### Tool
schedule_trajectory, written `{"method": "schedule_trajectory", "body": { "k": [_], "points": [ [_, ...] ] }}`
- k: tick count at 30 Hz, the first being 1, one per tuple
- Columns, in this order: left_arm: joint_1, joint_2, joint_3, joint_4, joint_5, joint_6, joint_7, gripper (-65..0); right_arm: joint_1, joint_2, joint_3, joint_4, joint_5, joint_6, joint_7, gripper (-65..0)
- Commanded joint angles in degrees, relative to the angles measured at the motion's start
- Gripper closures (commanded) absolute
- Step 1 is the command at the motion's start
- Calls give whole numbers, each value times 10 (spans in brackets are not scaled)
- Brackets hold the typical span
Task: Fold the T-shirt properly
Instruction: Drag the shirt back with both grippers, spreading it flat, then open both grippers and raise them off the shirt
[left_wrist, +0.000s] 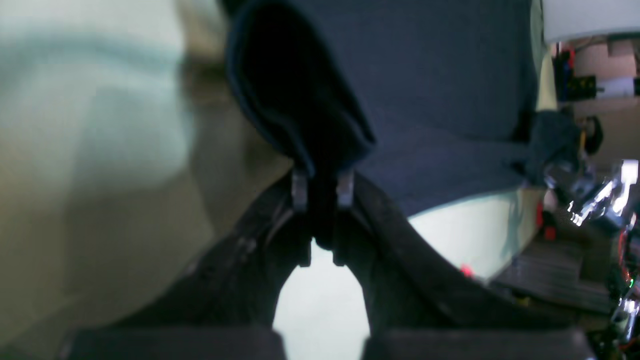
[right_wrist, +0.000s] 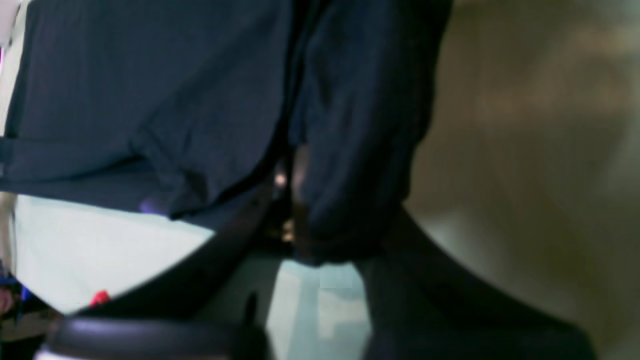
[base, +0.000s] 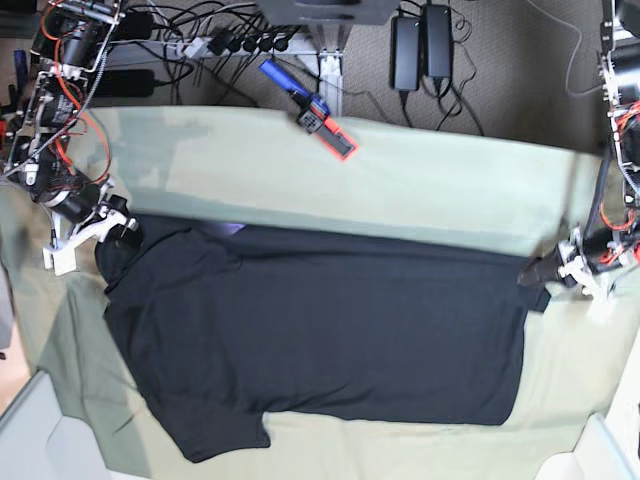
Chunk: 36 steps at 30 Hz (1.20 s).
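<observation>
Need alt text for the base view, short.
Overhead view: a black T-shirt lies spread across a pale green cloth, with the right gripper pinching its far left corner and the left gripper pinching its far right corner. A blue and red tool lies on the cloth's far edge.

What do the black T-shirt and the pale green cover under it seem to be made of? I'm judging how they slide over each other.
T-shirt: looks like soft matte knit, probably cotton jersey; it drapes limply and bunches where the left pincer and the right pincer pinch it.
Pale green cover: seemingly thin woven cloth, matte, with soft creases; the fibre cannot be told.
</observation>
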Motion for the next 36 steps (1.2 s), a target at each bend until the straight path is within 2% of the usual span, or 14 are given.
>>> {"method": "schedule_trajectory", "body": {
  "k": [1, 12, 19, 26, 28, 29, 30, 32, 33, 36],
  "points": [
    [1, -16, -4, 22, -16, -11, -2, 0, -2, 14, 4, 14, 7, 42, 7, 0],
    [158, -45, -4, 174, -17, -11, 0, 0, -96, 28, 6, 49, 12, 41, 2, 0],
    [192, -49, -31, 186, -17, -11, 0, 0, -157, 28, 24, 77, 22, 41, 1, 0],
    [211, -47, -57, 185, -23, -11, -9, 0, -162, 28, 27, 79, 6, 41, 13, 0],
    [211, -47, -59, 185, -23, -11, -9, -141, -162, 28, 27, 79, -2, 41, 22, -4],
    [211, -47, -59, 185, -23, -11, -9, -192, -162, 28, 27, 79, -9, 41, 27, -104],
    [211, -47, -59, 185, -23, -11, -8, -215, -162, 28, 27, 79, -21, 41, 29, -220],
    [211, -48, -61, 186, -17, -11, -9, -225, -162, 28, 27, 79, -28, 41, 30, -410],
    [211, -48, -64, 186, -14, -11, -9, -225, -162, 28, 27, 80, -28, 41, 30, -445],
    [211, -48, -97, 186, -10, -11, -9, -225, -160, 28, 31, 80, -28, 41, 30, -442]
  ]
}}
